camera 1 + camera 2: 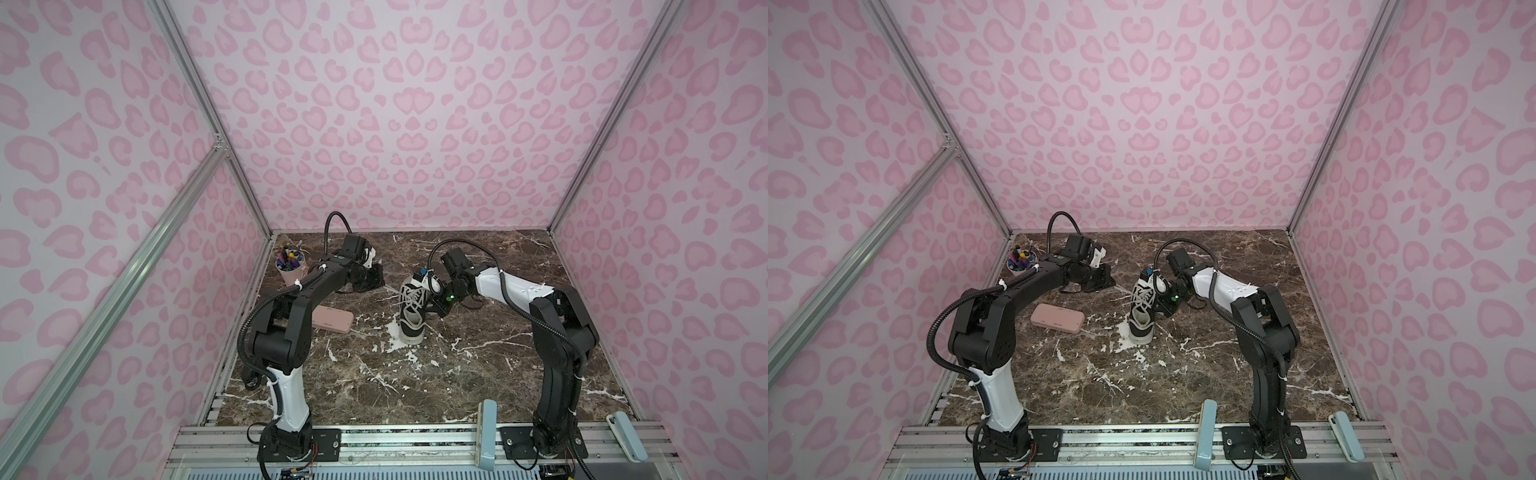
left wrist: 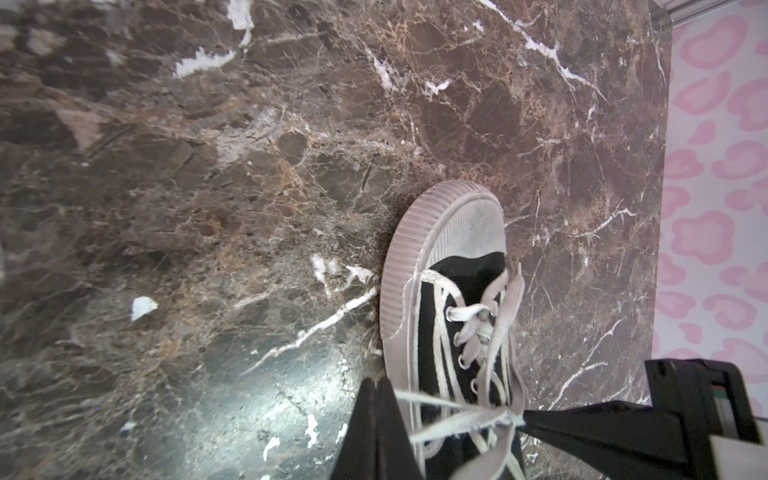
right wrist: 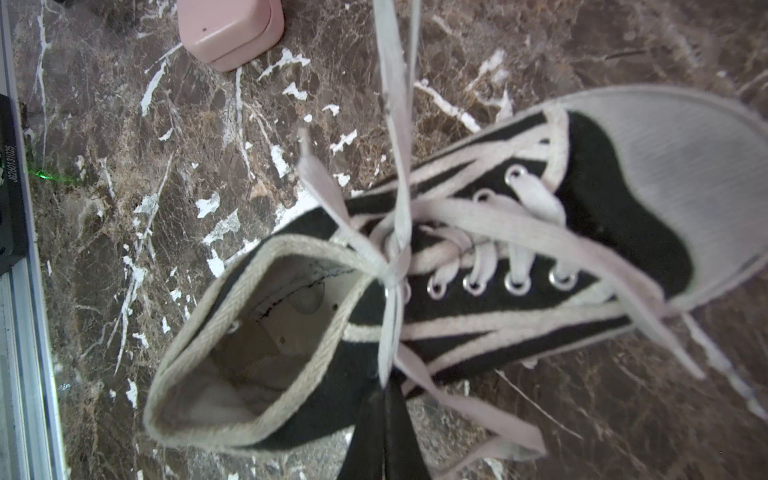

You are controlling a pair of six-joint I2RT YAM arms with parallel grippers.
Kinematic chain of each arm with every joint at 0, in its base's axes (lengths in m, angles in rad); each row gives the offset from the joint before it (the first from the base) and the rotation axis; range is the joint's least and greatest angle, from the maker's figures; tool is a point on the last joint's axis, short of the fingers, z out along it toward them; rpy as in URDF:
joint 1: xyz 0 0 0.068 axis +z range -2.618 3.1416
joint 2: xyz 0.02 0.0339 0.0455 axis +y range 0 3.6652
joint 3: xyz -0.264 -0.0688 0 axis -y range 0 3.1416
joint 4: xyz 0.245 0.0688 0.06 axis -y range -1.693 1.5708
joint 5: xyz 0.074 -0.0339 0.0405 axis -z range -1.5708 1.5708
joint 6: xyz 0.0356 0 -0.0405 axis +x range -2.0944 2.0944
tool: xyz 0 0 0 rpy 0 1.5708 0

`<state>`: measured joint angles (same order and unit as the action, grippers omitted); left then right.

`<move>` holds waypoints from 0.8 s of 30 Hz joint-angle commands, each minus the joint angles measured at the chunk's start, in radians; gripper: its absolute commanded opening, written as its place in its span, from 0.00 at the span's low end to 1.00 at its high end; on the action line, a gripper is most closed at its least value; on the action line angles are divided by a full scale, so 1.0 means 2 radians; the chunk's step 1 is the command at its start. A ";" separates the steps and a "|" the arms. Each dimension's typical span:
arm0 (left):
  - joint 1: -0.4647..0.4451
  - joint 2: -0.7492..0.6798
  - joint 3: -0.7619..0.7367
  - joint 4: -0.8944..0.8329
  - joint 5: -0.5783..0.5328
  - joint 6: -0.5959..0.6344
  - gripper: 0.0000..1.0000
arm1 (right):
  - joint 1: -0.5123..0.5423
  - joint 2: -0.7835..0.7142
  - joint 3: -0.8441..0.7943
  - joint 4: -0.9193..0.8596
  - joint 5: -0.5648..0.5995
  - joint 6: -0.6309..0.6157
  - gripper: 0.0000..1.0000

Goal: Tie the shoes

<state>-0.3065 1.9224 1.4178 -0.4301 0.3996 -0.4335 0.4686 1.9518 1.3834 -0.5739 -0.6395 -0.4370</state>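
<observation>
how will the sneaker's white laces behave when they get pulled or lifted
Probably floppy: the white laces have free ends draped limp across the sneaker. Likely stiff only under tension: the strand to the right pincer runs straight. The flat weave should grip rather than slip.

Flat pink case (image 1: 1057, 318) lay on brown marble tabletop (image 1: 1142, 395), pink cup of pens (image 1: 292, 270) stood far left, leopard-print pink walls (image 1: 395, 124) around.

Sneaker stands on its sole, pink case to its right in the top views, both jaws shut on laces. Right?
Wrong side: the pink case lies left of the sneaker, as both top views show. The sneaker does stand on its sole, and the left gripper and right gripper have jaws shut on the laces.
</observation>
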 commanded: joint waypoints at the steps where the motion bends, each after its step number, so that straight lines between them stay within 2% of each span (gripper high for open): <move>1: 0.000 0.006 0.005 0.024 0.018 0.008 0.04 | 0.000 0.004 -0.001 -0.021 -0.010 0.003 0.00; 2: -0.002 0.007 0.007 0.021 0.025 0.010 0.04 | -0.001 0.002 -0.002 -0.014 -0.019 0.009 0.02; 3: -0.005 0.009 0.009 0.018 0.033 0.015 0.04 | -0.002 0.001 -0.003 -0.007 -0.024 0.019 0.12; 4: -0.007 0.009 0.009 0.013 0.035 0.017 0.04 | -0.003 -0.001 -0.003 -0.001 -0.026 0.029 0.17; 6: -0.008 0.005 0.002 0.013 0.040 0.018 0.04 | -0.009 -0.006 -0.006 0.013 -0.035 0.047 0.22; 10: -0.009 -0.002 -0.009 0.016 0.047 0.016 0.04 | -0.019 -0.022 -0.023 0.049 -0.040 0.082 0.31; 13: -0.008 -0.002 -0.011 0.017 0.046 0.016 0.04 | -0.025 -0.026 -0.019 0.066 -0.035 0.130 0.32; 16: -0.008 -0.002 -0.011 0.020 0.047 0.016 0.04 | -0.026 -0.021 -0.006 0.090 -0.011 0.211 0.35; 18: -0.008 -0.003 -0.010 0.021 0.046 0.016 0.04 | -0.026 -0.010 0.010 0.098 0.032 0.292 0.35; 22: -0.007 -0.005 -0.010 0.020 0.046 0.016 0.04 | -0.024 0.026 0.062 0.074 0.041 0.415 0.34; 24: -0.007 -0.007 -0.011 0.019 0.045 0.017 0.04 | -0.019 0.030 0.063 0.088 0.051 0.470 0.34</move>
<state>-0.3218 1.9255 1.4002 -0.4011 0.4786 -0.4149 0.4210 1.9968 1.4979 -0.4156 -0.5869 0.2600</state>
